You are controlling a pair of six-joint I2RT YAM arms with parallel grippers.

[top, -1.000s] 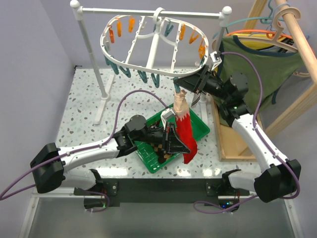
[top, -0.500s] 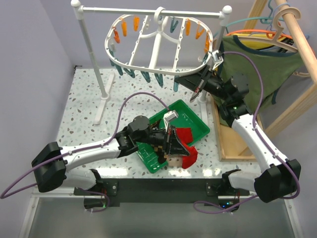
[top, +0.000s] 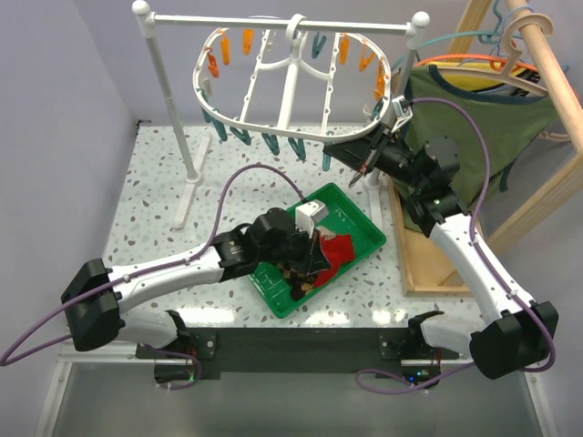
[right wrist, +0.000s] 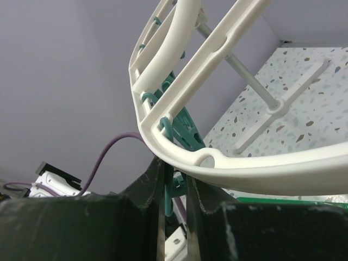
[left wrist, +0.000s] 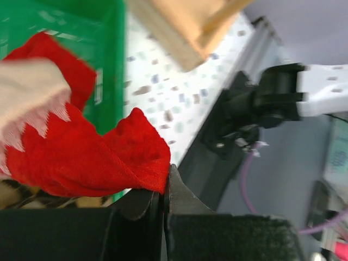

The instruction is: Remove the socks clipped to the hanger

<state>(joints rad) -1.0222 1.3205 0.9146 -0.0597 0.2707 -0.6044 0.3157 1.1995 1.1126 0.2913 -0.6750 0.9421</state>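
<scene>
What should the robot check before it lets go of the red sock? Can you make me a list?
1. Left gripper jaws shut on the red sock: ok.
2. Red sock over the green tray, not over the table: ok in the top view.
3. Checkered socks lying in the tray: ok.
4. No socks clipped to the hanger: ok, none visible.
5. Right gripper clear of the hanger: not ok; its jaws sit on either side of a teal clothespin.
6. Right jaws squeezing that pin: cannot tell.
</scene>
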